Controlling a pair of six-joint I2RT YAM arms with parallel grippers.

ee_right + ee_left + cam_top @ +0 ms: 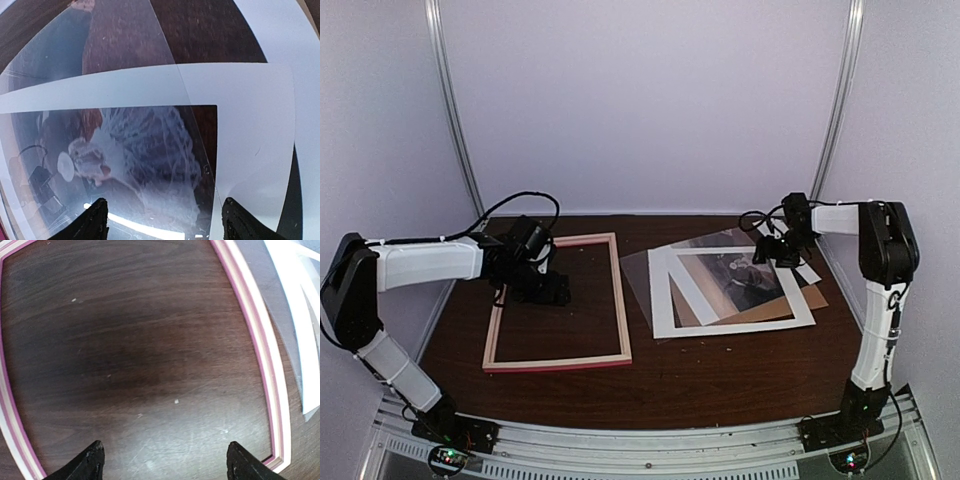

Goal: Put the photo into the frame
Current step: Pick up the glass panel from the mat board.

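Spreading across the scene is a dark wooden worktop (720, 370), with the frame (619, 290) lying flat on its left half, pale wood and a pink edge showing and bare wood inside its bars. On the right half sits a loose pile: a clear sheet (640, 265), a loose white mat, and a brown backing board (815, 298) poking out toward the right edge. The left hand (545, 288) hovers over the frame near its far left corner, fingers apart and holding nothing. The right hand (775, 250) hovers over the pile's far side, also spread and empty. The step appears to be lifting the white mat. Doing that well likely means pinching only the bare white margin beyond the clear sheet's edge, so that the sheet is not picked up with it, and gripping lightly because the mat looks thin. The overhead view shows the layout but not the layering. The right wrist view shows the clear sheet (100, 45) glaring over the mat's opening while the mat's right margin (250, 125) lies uncovered. The left wrist view shows the frame's bar (260, 350) flat on the wood.
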